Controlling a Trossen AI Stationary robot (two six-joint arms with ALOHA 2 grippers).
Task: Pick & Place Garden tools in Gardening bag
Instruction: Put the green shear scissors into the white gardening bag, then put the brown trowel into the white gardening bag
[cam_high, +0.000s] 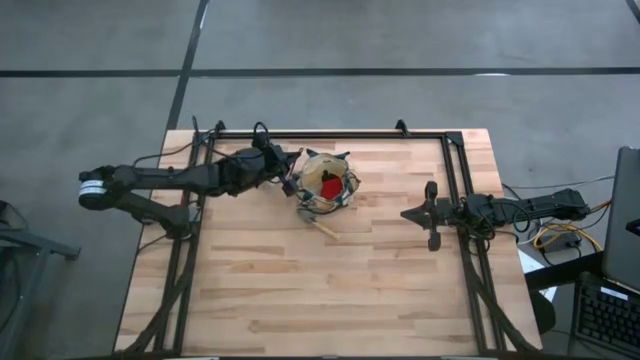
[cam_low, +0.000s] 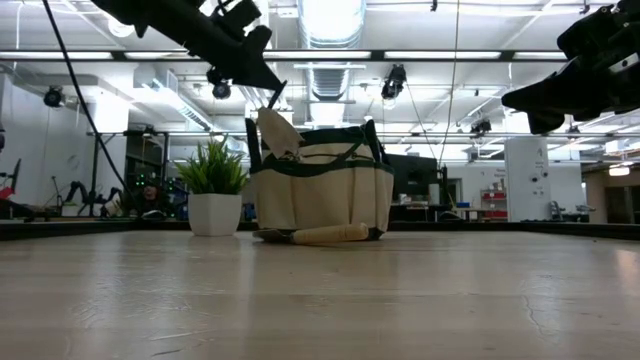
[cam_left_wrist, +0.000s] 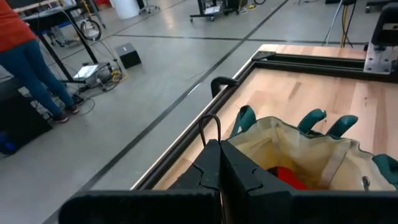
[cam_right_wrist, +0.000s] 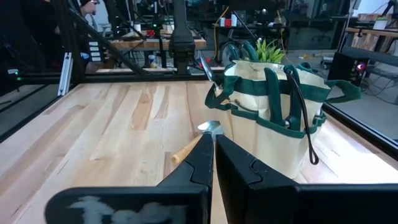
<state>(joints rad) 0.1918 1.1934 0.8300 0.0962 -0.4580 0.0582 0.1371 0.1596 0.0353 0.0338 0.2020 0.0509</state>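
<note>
The left gripper (cam_high: 291, 172) hovers just beside the rim of the gardening bag (cam_high: 328, 186), its fingers pressed together and holding a thin black cord loop. The right gripper (cam_high: 412, 214) waits well apart from the bag, fingers also together. One wooden-handled trowel (cam_low: 325, 235) lies on the table (cam_high: 300, 290), touching the bag's base on its front side. It looks light and stiff; I think the round wooden handle is the best place to grasp, because the metal blade is thin and slippery.

person (cam_left_wrist: 28, 56) cut off by edge | red item (cam_left_wrist: 289, 177) partly hidden in bag (cam_left_wrist: 323, 149)
</note>
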